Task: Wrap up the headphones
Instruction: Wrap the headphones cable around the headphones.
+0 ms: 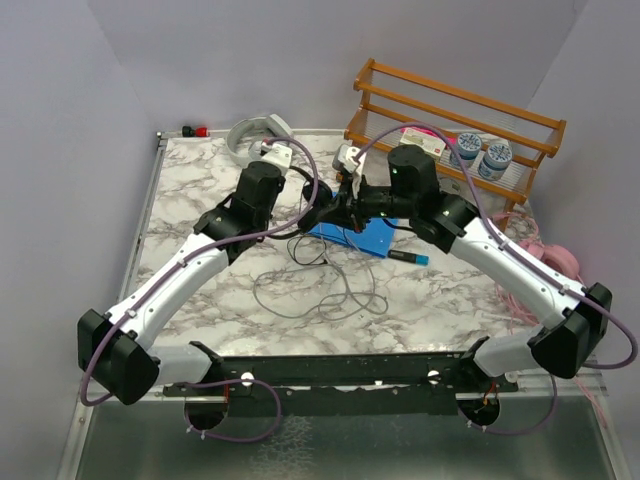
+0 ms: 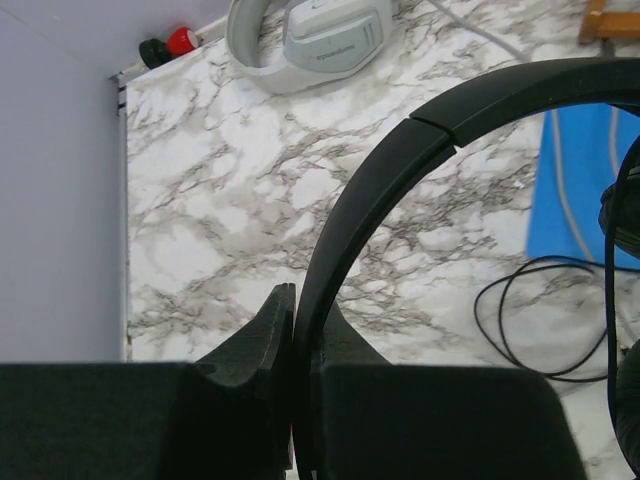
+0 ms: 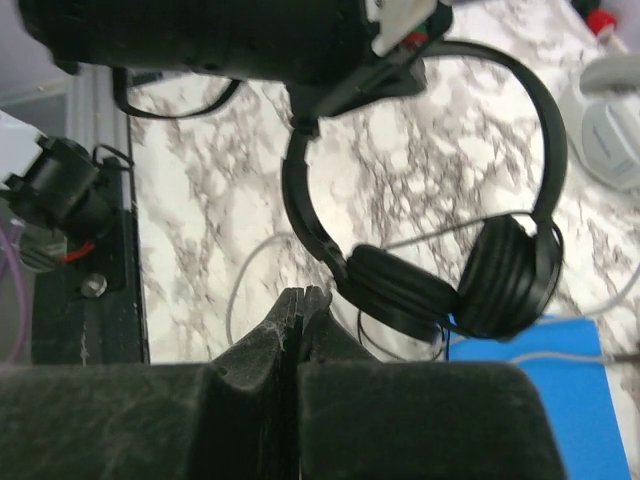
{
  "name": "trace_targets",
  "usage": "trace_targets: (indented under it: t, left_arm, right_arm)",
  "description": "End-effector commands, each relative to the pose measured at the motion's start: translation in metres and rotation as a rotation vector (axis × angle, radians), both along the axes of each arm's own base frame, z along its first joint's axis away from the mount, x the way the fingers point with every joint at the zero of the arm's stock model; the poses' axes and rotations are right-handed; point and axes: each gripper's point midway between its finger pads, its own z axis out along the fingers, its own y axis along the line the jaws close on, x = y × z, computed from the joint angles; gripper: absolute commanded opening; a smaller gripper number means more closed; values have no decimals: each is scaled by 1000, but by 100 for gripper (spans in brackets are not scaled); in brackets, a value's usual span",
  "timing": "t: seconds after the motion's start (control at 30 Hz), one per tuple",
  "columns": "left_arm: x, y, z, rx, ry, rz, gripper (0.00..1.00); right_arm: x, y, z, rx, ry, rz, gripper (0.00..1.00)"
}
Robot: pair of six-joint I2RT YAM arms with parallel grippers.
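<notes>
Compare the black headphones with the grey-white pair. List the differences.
The black headphones have a thin band and small cups; the grey-white headphones are thick and bulky. The left gripper clamps the black headphones' band; the grey-white headphones lie untouched at the far edge of the table. Both are headband types.

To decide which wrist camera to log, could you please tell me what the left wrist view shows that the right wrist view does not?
Only the left wrist view: a corner of the wooden rack, and the left fingers' inner faces pinching the black headphones by the band. Only the right wrist view: both ear cups in full, the shut right fingers, and the black frame rail at the near edge. Both: the marble table, the blue mat, the grey-white headphones.
</notes>
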Motion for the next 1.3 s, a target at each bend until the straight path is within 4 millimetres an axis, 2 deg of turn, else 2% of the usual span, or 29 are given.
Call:
trace_targets:
  t: [0.0,0.1,0.23,0.33,0.47,0.6,0.77,0.9,0.97,1.13,1.27]
  left_arm:
    - [-2,21,16,151,-73,14,0]
    - [-7,16,12,183,-71,-39,0]
    - [-17,-1,3,171,-60,-166,0]
    - [-24,-14,-3,142,-44,-243,0]
    - [-36,-27,-9,90,-13,-326,0]
    - [-48,-36,-8,30,11,-378,0]
    - [-71,-57,8,-124,6,-488,0]
    - [-92,-75,28,-263,4,-587,0]
    - [-96,-77,34,-306,5,-582,0]
    - [-107,-85,38,-426,49,-577,0]
    - [-113,-99,46,-535,88,-598,0]
  right_arm:
    - [12,-19,-43,-242,62,-89,2]
    - [31,-26,-42,-280,28,-176,2]
    - [61,-36,-28,-268,-64,-336,5]
    - [86,-42,-18,-214,-128,-473,6]
    - [112,-43,-9,-121,-162,-563,6]
    - [134,-47,-20,-119,-141,-620,5]
    - [155,-58,-48,-86,-72,-655,5]
    - [161,-64,-63,17,-13,-634,4]
    - [160,-67,-70,84,45,-611,5]
    - [143,-54,-84,170,104,-471,5]
    - [125,-43,-87,236,132,-366,5]
